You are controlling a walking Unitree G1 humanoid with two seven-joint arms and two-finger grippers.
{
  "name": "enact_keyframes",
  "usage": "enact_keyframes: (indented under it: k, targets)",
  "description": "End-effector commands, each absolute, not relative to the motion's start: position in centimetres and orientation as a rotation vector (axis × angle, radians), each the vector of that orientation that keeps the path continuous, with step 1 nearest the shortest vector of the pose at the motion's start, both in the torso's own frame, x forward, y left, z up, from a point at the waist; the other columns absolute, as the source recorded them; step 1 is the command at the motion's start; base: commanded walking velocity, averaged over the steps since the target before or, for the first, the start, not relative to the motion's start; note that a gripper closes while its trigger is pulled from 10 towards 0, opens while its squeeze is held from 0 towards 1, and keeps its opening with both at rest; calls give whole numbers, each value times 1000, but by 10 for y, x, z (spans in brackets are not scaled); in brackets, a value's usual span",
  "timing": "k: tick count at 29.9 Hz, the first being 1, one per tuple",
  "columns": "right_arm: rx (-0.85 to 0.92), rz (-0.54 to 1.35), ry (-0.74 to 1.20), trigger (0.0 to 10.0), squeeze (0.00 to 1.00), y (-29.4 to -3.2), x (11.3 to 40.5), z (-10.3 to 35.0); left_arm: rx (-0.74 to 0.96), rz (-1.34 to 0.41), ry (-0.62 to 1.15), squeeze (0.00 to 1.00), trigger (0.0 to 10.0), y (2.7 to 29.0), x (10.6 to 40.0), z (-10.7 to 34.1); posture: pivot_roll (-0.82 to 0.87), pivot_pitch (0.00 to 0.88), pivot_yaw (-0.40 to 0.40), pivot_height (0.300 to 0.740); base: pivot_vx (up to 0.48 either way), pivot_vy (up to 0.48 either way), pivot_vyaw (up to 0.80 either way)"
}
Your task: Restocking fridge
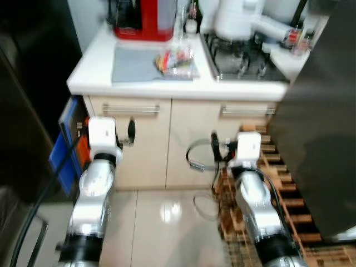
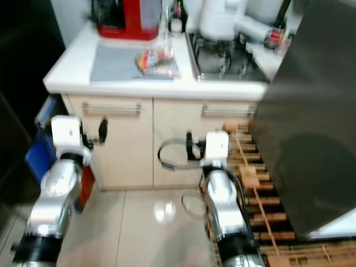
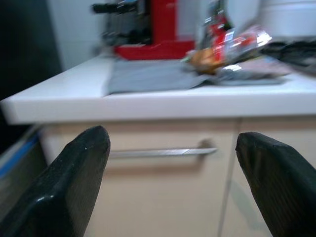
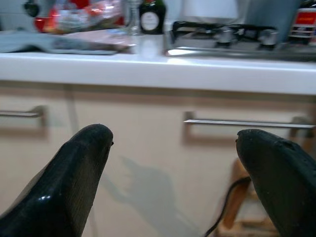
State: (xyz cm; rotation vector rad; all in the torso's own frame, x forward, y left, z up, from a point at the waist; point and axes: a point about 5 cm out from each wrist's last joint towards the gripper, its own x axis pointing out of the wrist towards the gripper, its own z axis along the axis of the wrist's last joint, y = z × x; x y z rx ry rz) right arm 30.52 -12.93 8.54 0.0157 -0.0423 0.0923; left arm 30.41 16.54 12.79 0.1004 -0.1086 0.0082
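Facing the counter (image 1: 222, 88), left tool (image 3: 170, 185) and right tool (image 4: 173, 180) spread wide (nothing between).

A home kitchen

A white tabletop (image 1: 100, 61) tops cream cabinet drawers with metal bar handles (image 1: 130, 109). On it stand a red coffee machine (image 1: 143, 19), a gas hob (image 1: 242, 62), a white pot (image 1: 236, 18), a grey cloth (image 1: 133, 64) and a packet of food (image 1: 175, 60). The floor (image 1: 161, 222) is glossy tile.

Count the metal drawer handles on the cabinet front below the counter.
2. One drawer handle sits below the grey mat; the other sits below the stove. More may be hidden behind the dark panel.
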Motion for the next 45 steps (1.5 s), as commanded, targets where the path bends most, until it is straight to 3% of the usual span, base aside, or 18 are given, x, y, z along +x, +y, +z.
enact_keyframes:
  k: [1,11,17,25,28,32,37,45]
  targets:
    - [21,73,-77,10000,0,-135,307,92,114,-24,-139,0,10000,155,305,135,-2,0,-35,740,465,0,0]
    - [0,83,-112,10000,0,-137,295,96,149,-19,-212,0,10000,159,307,154,10,0,-41,740,464,0,0]
    - [-16,89,-341,10000,0,-129,300,145,222,-49,-397,0,10000,153,315,200,7,0,-36,740,464,0,0]
    - [28,103,-321,10000,0,-134,295,147,181,-60,-437,0,10000,157,340,235,-10,0,-48,740,467,0,0]
    - [30,108,-332,10000,0,-136,292,148,124,-77,-419,0,10000,159,352,246,-13,0,-46,740,312,0,0]
    - [30,103,-309,10000,0,-138,291,145,68,-263,-389,0,10000,156,369,262,-19,0,-40,740,0,0,0]
    - [26,118,-283,10000,0,-135,293,142,104,-479,-188,0,10000,150,387,246,-25,0,-34,740,0,0,0]
    - [29,132,-259,10000,0,-131,294,137,81,-640,-32,0,10000,146,395,236,-20,0,-28,740,0,0,0]
